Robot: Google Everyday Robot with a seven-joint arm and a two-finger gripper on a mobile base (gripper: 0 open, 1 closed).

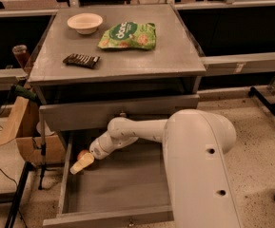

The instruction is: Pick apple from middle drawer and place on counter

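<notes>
The middle drawer [122, 186] is pulled open, its grey inside bare apart from the back left corner. The apple [83, 154] lies there, small and orange-red, close to the drawer's left wall and partly hidden by my gripper. My gripper [81, 164] is down inside the drawer at its left side, pale tip pointing toward the left wall, right against the near side of the apple. The white arm [137, 132] reaches in from the right. The grey counter [142, 63] is above the drawers.
On the counter stand a cream bowl [84, 23], a green snack bag [127, 35] and a dark wrapped bar [81, 60]. The top drawer front [80, 118] is shut above the arm. A cardboard box [30, 141] and a stand sit left of the cabinet.
</notes>
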